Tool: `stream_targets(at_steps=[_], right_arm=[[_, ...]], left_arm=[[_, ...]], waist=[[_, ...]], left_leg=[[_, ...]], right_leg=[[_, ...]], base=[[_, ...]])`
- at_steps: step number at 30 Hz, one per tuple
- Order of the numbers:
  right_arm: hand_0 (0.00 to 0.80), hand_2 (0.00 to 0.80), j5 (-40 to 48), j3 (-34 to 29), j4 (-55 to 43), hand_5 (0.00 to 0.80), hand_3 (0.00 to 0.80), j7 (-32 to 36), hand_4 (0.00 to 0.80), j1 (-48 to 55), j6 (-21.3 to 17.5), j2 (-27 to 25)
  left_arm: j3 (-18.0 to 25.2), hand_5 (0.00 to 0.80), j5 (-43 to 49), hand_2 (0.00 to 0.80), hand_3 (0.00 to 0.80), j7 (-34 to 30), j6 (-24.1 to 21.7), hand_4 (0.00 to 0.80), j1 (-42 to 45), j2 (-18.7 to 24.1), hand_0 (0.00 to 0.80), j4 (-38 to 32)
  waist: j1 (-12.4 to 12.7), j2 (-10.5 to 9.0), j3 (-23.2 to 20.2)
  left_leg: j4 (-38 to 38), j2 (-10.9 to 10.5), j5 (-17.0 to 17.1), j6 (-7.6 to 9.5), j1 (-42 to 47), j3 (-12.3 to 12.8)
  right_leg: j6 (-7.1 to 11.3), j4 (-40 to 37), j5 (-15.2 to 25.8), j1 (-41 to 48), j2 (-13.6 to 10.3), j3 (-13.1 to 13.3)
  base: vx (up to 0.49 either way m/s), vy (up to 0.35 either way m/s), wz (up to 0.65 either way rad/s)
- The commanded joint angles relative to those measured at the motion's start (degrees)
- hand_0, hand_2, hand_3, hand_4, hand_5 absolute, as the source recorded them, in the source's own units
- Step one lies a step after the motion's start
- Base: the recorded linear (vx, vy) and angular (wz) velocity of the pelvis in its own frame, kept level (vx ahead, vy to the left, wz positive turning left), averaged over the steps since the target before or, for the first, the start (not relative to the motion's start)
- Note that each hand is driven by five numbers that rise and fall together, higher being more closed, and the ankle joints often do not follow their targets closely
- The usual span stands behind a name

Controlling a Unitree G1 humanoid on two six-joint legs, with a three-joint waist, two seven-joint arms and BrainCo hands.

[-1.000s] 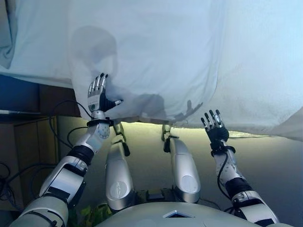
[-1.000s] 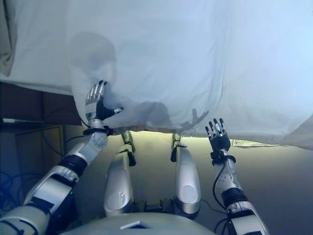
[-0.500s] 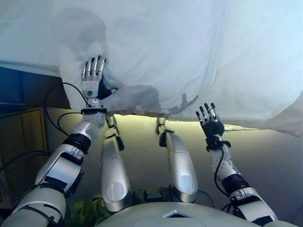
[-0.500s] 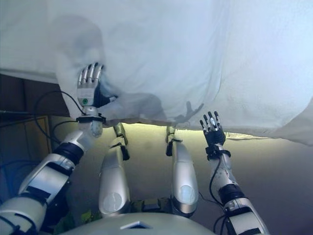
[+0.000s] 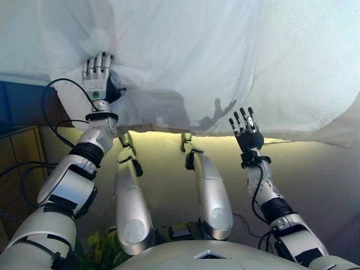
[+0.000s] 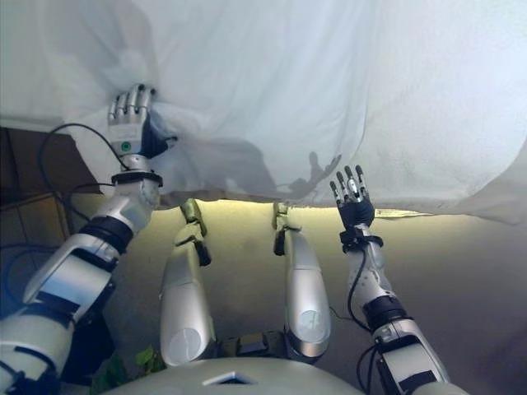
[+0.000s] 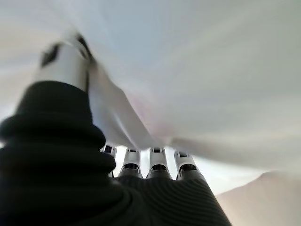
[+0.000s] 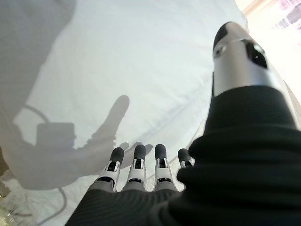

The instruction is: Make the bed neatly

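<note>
Our left hand point(image 5: 97, 79) is starting to close on the hanging edge of the white cotton bed sheet point(image 5: 185, 56) | right hand point(image 5: 246, 130) open, fingers spread, just below | we should pull evenly, keeping the edge taut.

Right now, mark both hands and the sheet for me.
left hand point(image 5: 97, 84): left eye view, back of the hand.
right hand point(image 5: 248, 136): left eye view, dark palm.
sheet point(image 5: 185, 56): left eye view, smooth middle.
</note>
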Motion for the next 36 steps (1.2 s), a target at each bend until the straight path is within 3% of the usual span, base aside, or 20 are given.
stream_targets(at_steps=[1,12,16,20,32,33,36], right_arm=[[0.000,0.000,0.8,-1.1,-7.0,0.000,0.000,0.8,0.000,0.8,-3.6,-2.9],[0.000,0.000,1.6,-0.8,-7.8,0.000,0.000,1.9,0.000,1.3,-3.3,-2.7],[0.000,0.000,1.8,-1.2,-7.3,0.000,0.000,2.4,0.000,1.5,-3.0,-2.8],[0.000,0.000,3.3,-2.0,-7.0,0.000,0.000,3.6,0.000,2.6,-2.6,-2.2],[0.000,0.000,2.1,-3.0,-4.5,0.000,0.000,4.9,0.000,6.8,-2.8,-0.8],[0.000,0.000,1.6,-3.3,-4.4,0.000,0.000,4.8,0.000,7.3,-2.7,-0.7],[0.000,0.000,0.9,-3.8,-3.7,0.000,0.000,5.2,0.000,8.3,-2.3,-0.6]], left_arm=[[1.5,0.800,-3.5,0.800,0.800,-1.3,-0.4,0.800,-3.4,2.6,0.800,3.6],[2.2,0.800,-4.5,0.800,0.800,-1.8,-1.4,0.800,-2.2,1.9,0.800,3.1],[3.2,0.762,-5.2,0.762,0.762,-1.7,-2.6,0.762,-1.5,2.7,0.762,3.3],[4.3,0.800,-6.2,0.800,0.800,-2.4,-4.2,0.800,0.5,3.5,0.800,2.3],[10.2,0.800,-7.0,0.800,0.800,-4.3,-8.9,0.800,15.8,3.3,0.800,-0.2],[11.1,0.800,-6.9,0.800,0.800,-4.3,-9.2,0.800,17.8,3.3,0.800,-0.6],[12.5,0.800,-7.1,0.800,0.800,-3.9,-9.6,0.800,21.8,2.9,0.800,-1.3]], waist=[[-0.8,-0.75,0.7],[-0.6,-0.93,1.0],[-0.3,-0.60,0.3],[0.6,-0.54,-0.7],[4.5,2.22,-8.2],[4.8,2.47,-9.2],[5.4,3.32,-11.1]], left_leg=[[6.8,1.1,-0.8,-0.92,-4.9,-2.6],[8.3,1.3,-1.6,-0.64,-5.2,-2.7],[7.4,1.2,-1.5,-0.57,-3.8,-2.3],[6.4,0.7,-1.9,-0.43,-1.3,-2.1],[-1.9,-1.0,-2.0,-0.27,12.5,-2.2],[-3.5,-1.4,-0.4,0.29,13.5,-1.9],[-6.6,-1.7,-0.1,0.35,16.9,-1.7]], right_leg=[[6.57,-2.8,5.2,0.6,-5.0,-0.8],[6.31,-1.4,4.5,0.3,-5.0,-0.9],[6.36,-1.9,4.3,1.6,-5.5,-1.3],[6.57,-2.5,4.0,4.6,-6.0,-2.3],[7.12,-9.3,3.0,19.3,-6.9,-5.1],[6.77,-10.6,4.2,20.2,-7.3,-5.6],[7.08,-12.7,4.2,23.2,-7.3,-6.0]], base=[[-0.038,0.032,-0.05],[-0.010,0.008,-0.06],[0.006,0.029,0.00],[0.037,-0.021,0.03],[0.099,0.004,0.08],[0.060,0.058,0.09],[0.099,0.064,0.13]])
